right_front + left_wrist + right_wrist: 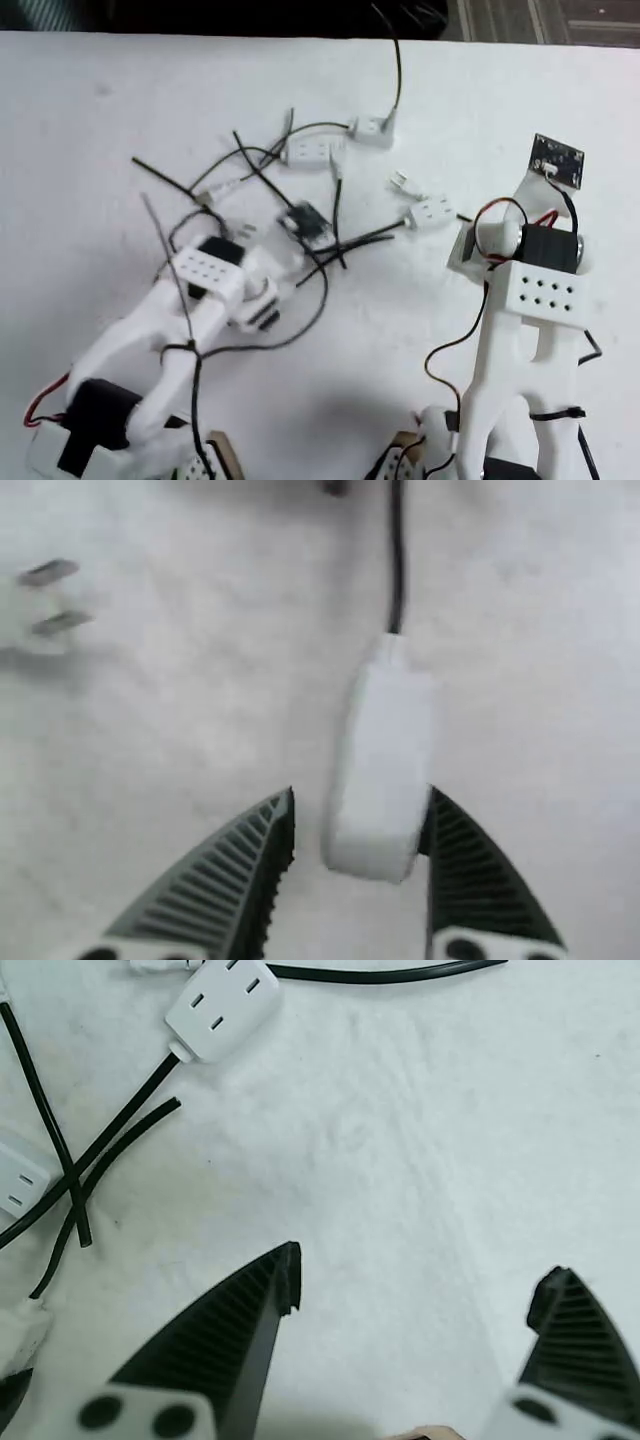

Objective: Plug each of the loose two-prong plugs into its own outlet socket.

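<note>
Close the half-open left gripper (360,800) squarely on the white plug (382,750) lying on the table (150,730) between its fingers (240,870), cord (397,560) pointing away, taking it mid-body for a straight hold, then brace the outlet socket (222,1005) near the wide-open, empty right gripper (425,1265)

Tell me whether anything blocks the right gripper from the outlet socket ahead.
Nothing visible does. Bare table lies between the right gripper and the outlet socket; the black cords run off to one side.
</note>
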